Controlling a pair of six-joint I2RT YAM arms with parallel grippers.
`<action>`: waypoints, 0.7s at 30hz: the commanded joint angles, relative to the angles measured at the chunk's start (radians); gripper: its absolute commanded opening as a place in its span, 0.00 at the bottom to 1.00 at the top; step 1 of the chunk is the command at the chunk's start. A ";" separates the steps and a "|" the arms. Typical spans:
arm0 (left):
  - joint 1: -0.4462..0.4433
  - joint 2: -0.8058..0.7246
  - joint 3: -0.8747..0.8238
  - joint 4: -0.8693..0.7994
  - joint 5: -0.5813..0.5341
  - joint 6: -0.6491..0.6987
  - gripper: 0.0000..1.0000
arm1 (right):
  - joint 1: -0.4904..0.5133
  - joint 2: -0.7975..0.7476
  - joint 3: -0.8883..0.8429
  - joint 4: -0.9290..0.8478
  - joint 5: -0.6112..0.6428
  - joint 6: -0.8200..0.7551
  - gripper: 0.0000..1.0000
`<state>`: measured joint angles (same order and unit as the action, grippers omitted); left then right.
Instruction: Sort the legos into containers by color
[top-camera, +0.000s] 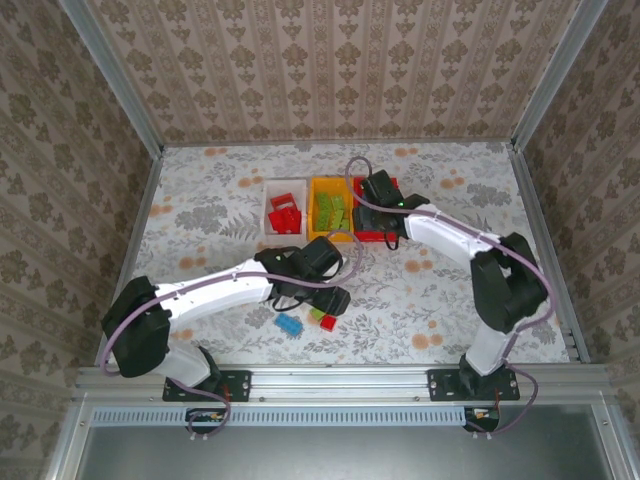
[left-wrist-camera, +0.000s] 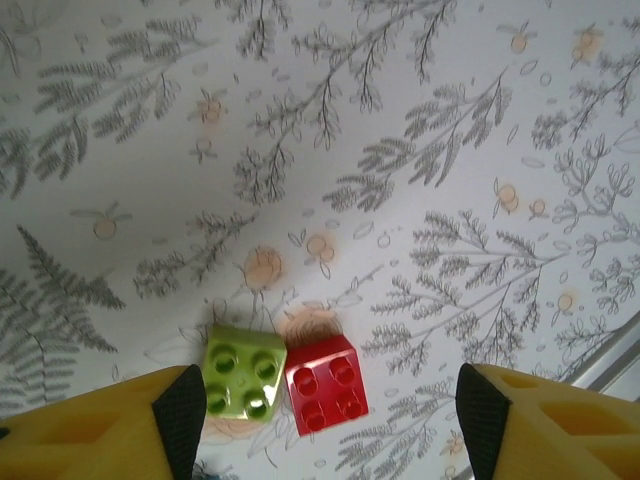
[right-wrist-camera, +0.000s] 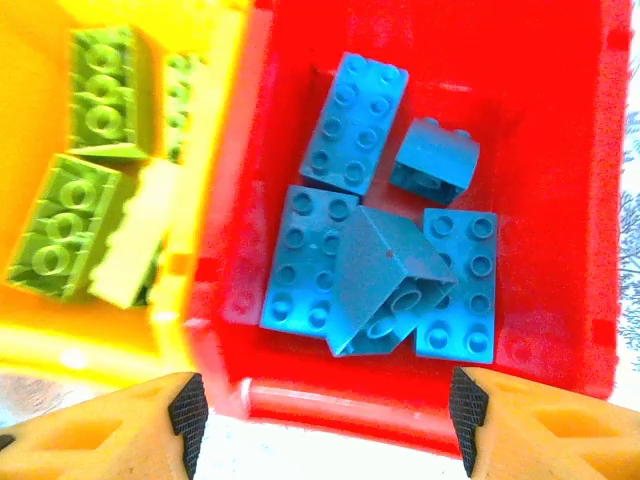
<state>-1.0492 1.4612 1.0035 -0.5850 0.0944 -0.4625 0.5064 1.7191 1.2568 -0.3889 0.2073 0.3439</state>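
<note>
The yellow bin (top-camera: 330, 238) holds lime green bricks (top-camera: 332, 210), with the white bin (top-camera: 268, 215) of red bricks (top-camera: 285, 212) just on its left and the red bin (right-wrist-camera: 545, 120) touching its right side. Over that red bin the right gripper (right-wrist-camera: 328, 425) hangs with its fingers spread and nothing between them, blue bricks (right-wrist-camera: 355, 120) lying jumbled below. Well in front of the yellow bin, towards the arm bases, the left gripper (left-wrist-camera: 330, 420) is low over the table (left-wrist-camera: 400, 150), fingers apart and empty, a green brick (left-wrist-camera: 243, 372) and a red brick (left-wrist-camera: 325, 383) touching each other between them, a blue brick (top-camera: 289, 324) just to their left
</note>
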 joint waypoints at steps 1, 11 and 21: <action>-0.047 -0.028 -0.012 -0.072 -0.001 -0.092 0.70 | 0.026 -0.144 -0.072 0.047 0.013 -0.051 0.69; -0.162 0.012 -0.057 -0.149 -0.051 -0.394 0.67 | 0.119 -0.501 -0.357 0.071 -0.096 -0.047 0.71; -0.164 0.175 0.001 -0.151 -0.038 -0.433 0.72 | 0.133 -0.724 -0.459 -0.104 -0.215 0.037 0.74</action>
<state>-1.2095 1.6009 0.9596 -0.7036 0.0681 -0.8688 0.6331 1.0470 0.8089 -0.4183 0.0422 0.3424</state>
